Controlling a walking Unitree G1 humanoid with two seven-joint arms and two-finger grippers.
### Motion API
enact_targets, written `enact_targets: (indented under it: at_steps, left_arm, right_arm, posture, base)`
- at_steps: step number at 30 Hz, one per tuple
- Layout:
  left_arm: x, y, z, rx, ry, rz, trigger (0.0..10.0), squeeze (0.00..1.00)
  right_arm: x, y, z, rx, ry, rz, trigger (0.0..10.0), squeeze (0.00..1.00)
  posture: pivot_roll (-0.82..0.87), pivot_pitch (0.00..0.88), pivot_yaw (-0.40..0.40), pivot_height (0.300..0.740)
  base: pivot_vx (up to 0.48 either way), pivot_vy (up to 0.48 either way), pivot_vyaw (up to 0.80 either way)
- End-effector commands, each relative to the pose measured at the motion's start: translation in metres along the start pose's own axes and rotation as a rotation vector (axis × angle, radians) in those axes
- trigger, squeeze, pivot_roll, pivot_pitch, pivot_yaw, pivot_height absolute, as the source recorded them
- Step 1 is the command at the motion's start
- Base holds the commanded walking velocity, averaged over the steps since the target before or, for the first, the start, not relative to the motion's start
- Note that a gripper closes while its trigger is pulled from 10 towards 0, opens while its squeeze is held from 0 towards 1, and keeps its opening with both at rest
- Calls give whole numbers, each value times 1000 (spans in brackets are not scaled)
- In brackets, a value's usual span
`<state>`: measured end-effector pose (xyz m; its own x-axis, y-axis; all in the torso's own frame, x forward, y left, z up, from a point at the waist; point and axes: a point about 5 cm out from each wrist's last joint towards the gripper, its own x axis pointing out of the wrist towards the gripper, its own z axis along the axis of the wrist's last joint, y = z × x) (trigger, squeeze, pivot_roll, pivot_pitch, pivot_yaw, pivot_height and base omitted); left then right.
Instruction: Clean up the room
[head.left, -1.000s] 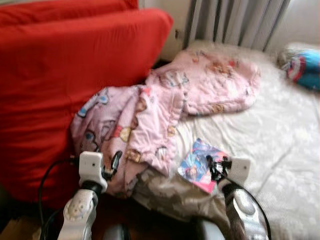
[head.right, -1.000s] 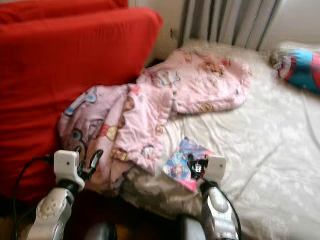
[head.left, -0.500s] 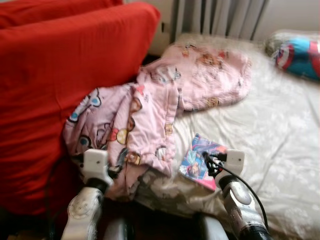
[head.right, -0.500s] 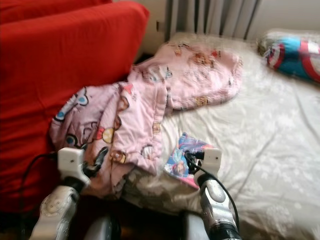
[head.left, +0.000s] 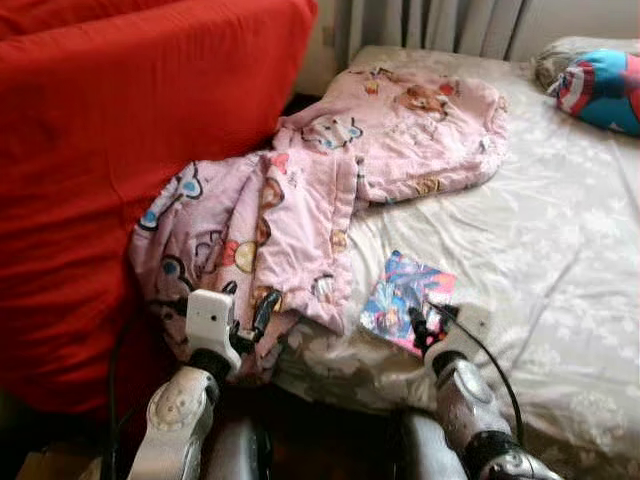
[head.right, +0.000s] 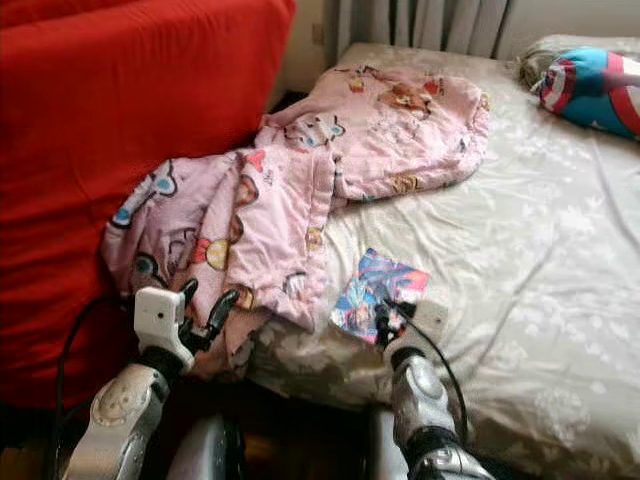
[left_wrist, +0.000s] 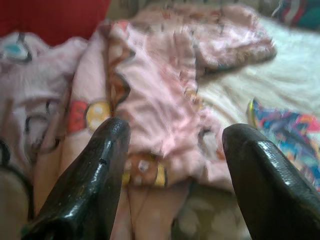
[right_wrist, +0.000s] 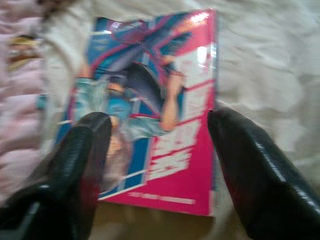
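A pink cartoon-print blanket lies crumpled across the bed's left side and hangs over its near corner against the red cushions. A colourful pink-and-blue magazine lies flat on the white sheet near the front edge. My right gripper hovers open just over the magazine's near edge; in the right wrist view its fingers straddle the magazine. My left gripper is open at the hanging edge of the blanket, with nothing between its fingers.
The bed with a white patterned sheet stretches to the right. Large red cushions stand on the left. A blue, red and white round-shield pillow lies at the far right corner. Grey curtains hang behind.
The camera has come closer to the bed and tilted down. My right gripper has moved forward onto the magazine's near edge; my left gripper has hardly moved.
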<state>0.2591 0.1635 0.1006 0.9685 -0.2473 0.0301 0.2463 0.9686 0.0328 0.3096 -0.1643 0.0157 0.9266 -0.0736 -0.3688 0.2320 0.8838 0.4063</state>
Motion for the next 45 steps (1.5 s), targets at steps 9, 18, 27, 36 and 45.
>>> enact_targets:
  at_steps: [9,18,27,36,45]
  left_arm:
    - [-24,6,1,13,51,9,10000,0]
    - [-30,8,2,17,78,15,10000,0]
    - [-31,8,3,24,92,11,10000,0]
    - [-32,7,4,38,101,2,10000,0]
    - [-34,7,4,44,105,-1,10000,0]
  right_arm:
    - [-1,-3,-8,-29,38,4,10000,0]
    - [1,-4,0,-10,11,-16,10000,0]
    - [-3,-9,-8,22,13,-34,10000,0]
    - [-5,-6,-18,57,52,-8,10000,0]
    - [-6,2,-27,158,105,66,10000,0]
  posture:
    - [85,232,32,586]
    - [92,238,46,586]
    - [93,235,50,586]
    - [94,236,52,586]
    - [104,246,57,586]
  base:
    - [0,0,0]
    - [0,0,0]
    - [0,0,0]
    - [0,0,0]
    - [0,0,0]
